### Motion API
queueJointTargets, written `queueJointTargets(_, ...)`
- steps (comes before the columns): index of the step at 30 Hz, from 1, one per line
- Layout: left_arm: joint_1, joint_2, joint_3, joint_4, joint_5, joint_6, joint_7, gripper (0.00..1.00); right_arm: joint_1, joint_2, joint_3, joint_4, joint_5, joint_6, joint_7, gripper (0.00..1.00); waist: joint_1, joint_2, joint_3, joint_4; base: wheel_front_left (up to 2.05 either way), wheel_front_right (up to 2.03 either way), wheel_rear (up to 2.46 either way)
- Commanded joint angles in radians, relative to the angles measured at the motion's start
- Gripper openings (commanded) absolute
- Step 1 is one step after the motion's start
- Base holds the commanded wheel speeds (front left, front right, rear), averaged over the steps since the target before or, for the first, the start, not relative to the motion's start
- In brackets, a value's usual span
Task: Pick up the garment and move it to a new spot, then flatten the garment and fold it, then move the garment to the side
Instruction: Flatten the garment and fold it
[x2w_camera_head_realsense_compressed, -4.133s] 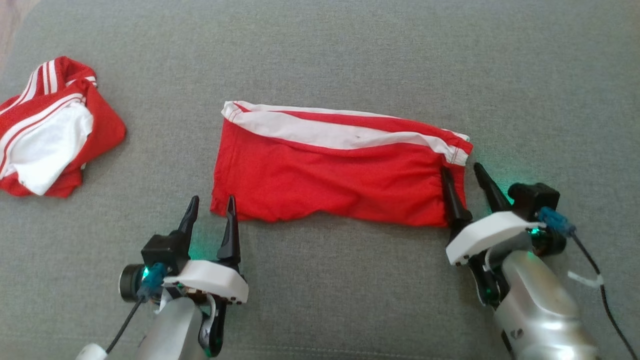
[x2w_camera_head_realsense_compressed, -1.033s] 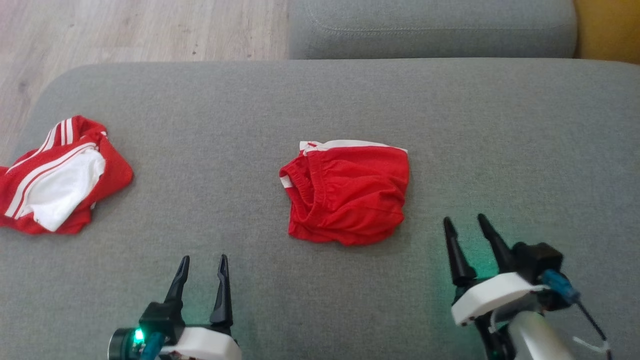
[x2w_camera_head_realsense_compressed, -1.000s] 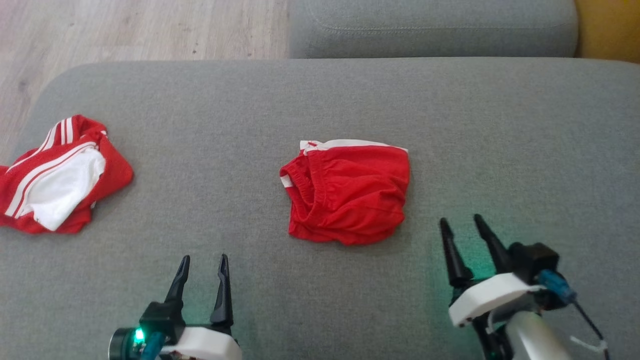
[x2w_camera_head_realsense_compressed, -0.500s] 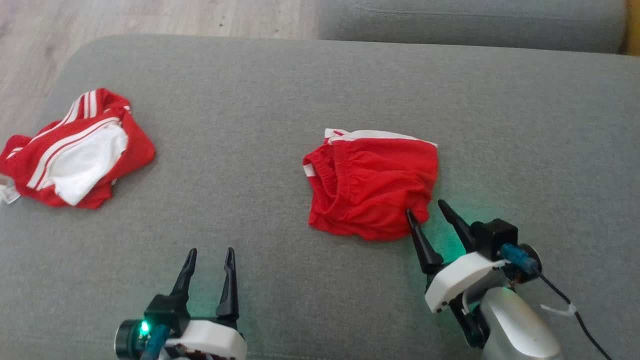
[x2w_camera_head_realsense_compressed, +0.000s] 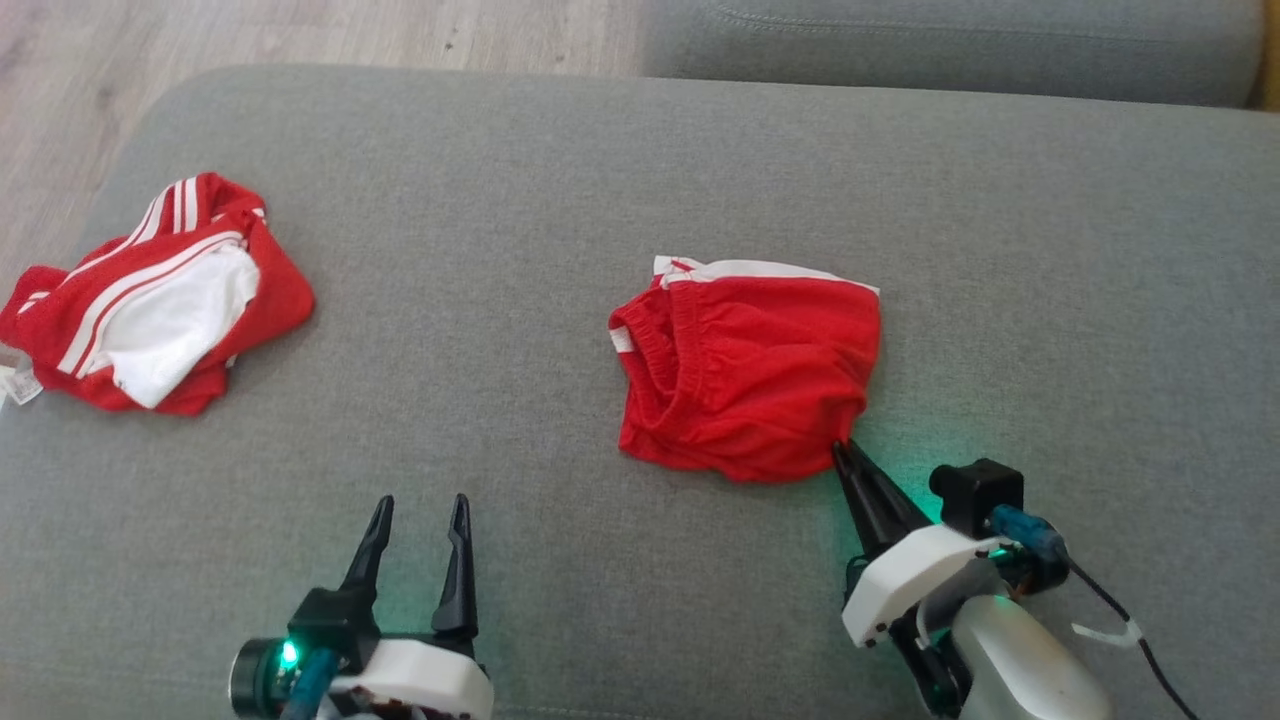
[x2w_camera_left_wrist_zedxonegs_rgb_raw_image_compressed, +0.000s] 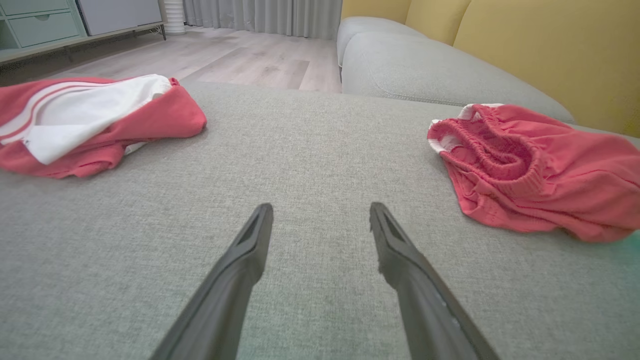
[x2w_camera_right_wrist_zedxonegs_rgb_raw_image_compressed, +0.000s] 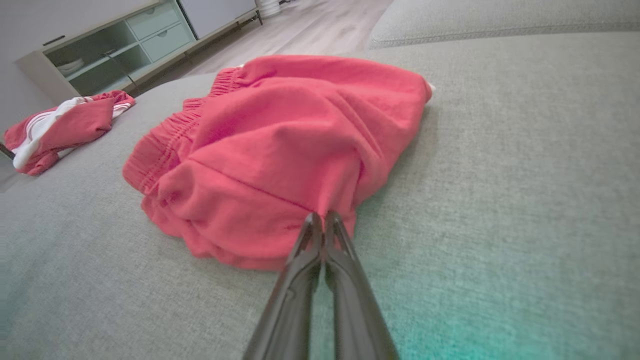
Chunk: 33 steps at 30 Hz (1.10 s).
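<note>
Right end effector (x2w_camera_head_realsense_compressed: 842, 450) pinches garment (x2w_camera_head_realsense_compressed: 750, 365) corner (near edge).

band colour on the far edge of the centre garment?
White band on a red garment; head view shows it best.

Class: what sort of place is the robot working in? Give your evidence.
Probably a home living room: the work lies on a grey sofa seat, with a pale wood floor beyond it and a low cabinet with drawers.
</note>
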Motion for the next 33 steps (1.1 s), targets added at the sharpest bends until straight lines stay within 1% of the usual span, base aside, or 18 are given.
queueJointTargets(1,-0.043,0.007,0.030,-0.028,-0.002,-0.004,-0.005,1.00,-0.031,0.005,0.030,-0.026,0.012,-0.001,-0.012,0.00,-0.0001,-0.0001,-0.006,-0.006,0.00,0.00,0.00)
queueJointTargets(7,-0.028,0.007,0.037,-0.024,-0.002,-0.013,-0.005,1.00,0.027,0.005,0.079,-0.087,0.064,-0.001,-0.012,0.00,-0.0001,-0.0001,-0.037,-0.030,0.00,0.00,0.00)
queueJointTargets(11,-0.014,0.007,0.039,-0.026,-0.005,-0.013,-0.005,1.00,0.074,0.005,0.104,-0.119,0.079,-0.001,-0.012,0.00,-0.0001,-0.0001,-0.052,-0.054,0.00,0.00,0.00)
queueJointTargets(19,-0.008,0.007,0.040,-0.028,-0.006,-0.010,-0.005,1.00,0.122,0.005,0.135,-0.099,0.095,-0.001,-0.012,0.00,-0.0001,-0.0001,-0.057,-0.093,0.00,0.00,0.00)
queueJointTargets(20,-0.009,0.007,0.040,-0.028,-0.005,-0.010,-0.005,1.00,0.123,0.005,0.140,-0.098,0.102,-0.001,-0.012,0.26,-0.0001,-0.0001,-0.057,-0.096,0.00,0.00,0.00)
queueJointTargets(21,-0.009,0.007,0.042,-0.028,-0.005,-0.010,-0.005,1.00,0.125,0.005,0.151,-0.097,0.112,-0.001,-0.012,0.47,-0.0001,-0.0001,-0.058,-0.099,0.00,0.00,0.00)
queueJointTargets(22,-0.009,0.007,0.044,-0.027,-0.004,-0.009,-0.005,1.00,0.125,0.005,0.159,-0.100,0.127,-0.001,-0.012,1.00,-0.0001,-0.0001,-0.059,-0.101,0.00,0.00,0.00)
queueJointTargets(23,-0.010,0.007,0.046,-0.027,-0.003,-0.009,-0.005,1.00,0.123,0.005,0.159,-0.116,0.138,-0.001,-0.012,1.00,-0.0001,-0.0001,-0.060,-0.104,0.00,0.00,0.00)
queueJointTargets(25,-0.009,0.007,0.052,-0.028,-0.001,-0.007,-0.005,1.00,0.117,0.003,0.151,-0.138,0.126,-0.001,-0.012,1.00,-0.0001,-0.0001,-0.062,-0.110,0.00,0.00,0.00)
queueJointTargets(28,-0.009,0.007,0.062,-0.033,0.003,-0.006,-0.005,1.00,0.116,-0.013,0.094,-0.201,0.107,-0.001,-0.012,1.00,-0.0001,-0.0001,-0.064,-0.117,0.00,0.00,0.00)
queueJointTargets(32,-0.015,0.007,0.085,-0.046,0.015,-0.001,-0.005,1.00,0.117,-0.017,-0.032,-0.295,0.051,-0.001,-0.012,1.00,-0.0001,-0.0001,-0.065,-0.127,0.00,0.00,0.00)
queueJointTargets(33,-0.015,0.007,0.085,-0.046,0.015,-0.001,-0.005,1.00,0.117,-0.017,-0.032,-0.295,0.051,-0.001,-0.012,1.00,-0.0001,-0.0001,-0.065,-0.127,0.00,0.00,0.00)
